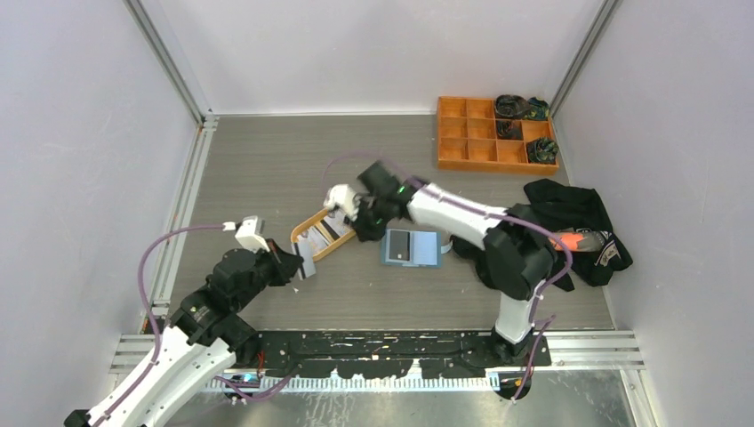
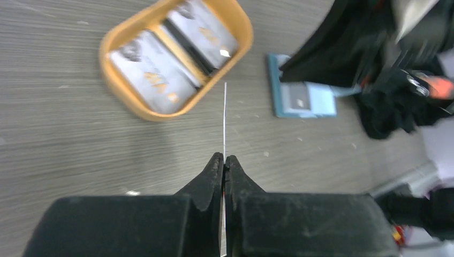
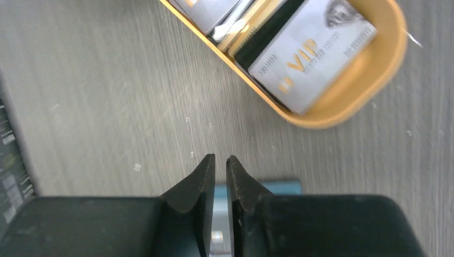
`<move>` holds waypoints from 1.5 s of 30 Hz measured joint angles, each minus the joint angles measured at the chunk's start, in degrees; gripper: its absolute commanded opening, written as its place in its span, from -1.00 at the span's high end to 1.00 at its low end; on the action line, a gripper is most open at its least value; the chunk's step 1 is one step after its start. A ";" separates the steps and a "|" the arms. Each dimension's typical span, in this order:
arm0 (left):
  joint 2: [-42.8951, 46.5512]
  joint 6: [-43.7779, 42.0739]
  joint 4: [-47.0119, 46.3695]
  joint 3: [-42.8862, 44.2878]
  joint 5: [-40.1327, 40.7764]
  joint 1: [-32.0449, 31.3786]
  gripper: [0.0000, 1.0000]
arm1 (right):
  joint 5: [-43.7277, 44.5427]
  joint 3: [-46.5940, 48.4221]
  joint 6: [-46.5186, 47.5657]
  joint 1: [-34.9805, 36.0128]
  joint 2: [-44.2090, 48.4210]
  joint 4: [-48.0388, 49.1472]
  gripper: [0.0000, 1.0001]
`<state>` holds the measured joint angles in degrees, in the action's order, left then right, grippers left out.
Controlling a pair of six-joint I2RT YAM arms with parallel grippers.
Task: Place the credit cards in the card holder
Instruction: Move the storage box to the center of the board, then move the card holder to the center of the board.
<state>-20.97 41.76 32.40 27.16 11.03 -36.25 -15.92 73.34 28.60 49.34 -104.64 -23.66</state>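
My left gripper (image 2: 224, 158) is shut on a thin white credit card (image 2: 224, 118), seen edge-on and sticking out past the fingertips. In the top view this gripper (image 1: 298, 264) holds the card just left of the orange oval tray (image 1: 307, 222). The tray holds more grey credit cards (image 2: 152, 75), some with a dark stripe (image 3: 310, 53). The blue card holder (image 1: 411, 247) lies open on the table right of the tray (image 2: 305, 100). My right gripper (image 3: 220, 159) hovers between tray and holder with its jaws nearly together and nothing between them (image 1: 360, 222).
An orange compartment box (image 1: 496, 133) with dark items stands at the back right. A black cloth heap (image 1: 578, 227) lies right of the holder beside the right arm. Metal frame rails run along the left and near table edges.
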 measured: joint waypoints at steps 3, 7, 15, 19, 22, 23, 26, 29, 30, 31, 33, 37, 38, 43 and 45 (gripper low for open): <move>-0.94 -0.26 -8.76 -4.44 -7.98 0.00 1.00 | -13.73 8.02 4.81 -9.25 1.62 -14.97 0.40; -7.85 0.44 -21.99 -7.63 -17.44 -0.13 1.00 | -20.39 7.13 9.20 -16.52 5.99 -26.56 -0.10; -29.77 1.64 -50.14 -8.20 -23.47 -7.69 1.00 | -23.89 -0.83 19.67 -30.97 13.40 -33.64 -0.64; -40.54 1.51 -57.42 -6.49 -24.68 -10.67 1.00 | -23.85 -4.70 21.84 -34.80 13.22 -31.78 -0.60; -44.09 1.46 -60.04 -5.27 -24.68 -11.39 1.00 | -24.41 -3.08 20.31 -33.79 8.59 -31.23 -0.56; -44.46 1.46 -60.52 -4.96 -24.57 -11.52 1.00 | -24.46 -2.14 19.67 -33.44 6.73 -30.80 -0.56; -44.52 1.49 -62.58 -4.79 -24.28 -11.72 1.00 | -23.28 0.59 17.66 -31.45 0.70 -28.46 -0.56; -44.13 1.51 -62.97 -4.79 -23.85 -11.74 1.00 | -20.46 1.66 16.15 -28.41 -2.71 -27.02 -0.56; -43.82 1.51 -62.97 -4.83 -23.65 -11.74 1.00 | -19.26 2.29 15.72 -27.10 -3.72 -26.75 -0.55; -43.34 1.51 -62.97 -4.92 -23.56 -11.74 1.00 | -18.14 2.97 15.37 -26.01 -4.55 -26.36 -0.55; -41.90 1.51 -62.95 -5.27 -23.30 -11.74 1.00 | -16.04 4.35 14.78 -24.15 -5.84 -25.55 -0.54; -38.88 1.51 -62.79 -6.27 -22.80 -11.76 1.00 | -12.96 5.97 14.64 -21.84 -7.21 -24.20 -0.50; -38.21 1.51 -62.71 -6.56 -22.75 -11.76 1.00 | -12.48 6.27 14.69 -21.59 -7.56 -24.02 -0.48; -35.36 1.66 -62.45 -8.55 -22.27 -11.76 1.00 | -11.63 7.78 16.06 -20.46 -9.68 -24.65 -0.30; -34.91 1.92 -62.42 -9.33 -22.18 -11.76 1.00 | -11.98 8.83 17.18 -19.93 -10.29 -25.59 -0.19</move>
<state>-55.88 43.68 -30.02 17.82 -11.16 -48.01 -27.90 82.17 45.78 29.41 -114.93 -49.25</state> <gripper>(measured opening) 0.009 0.657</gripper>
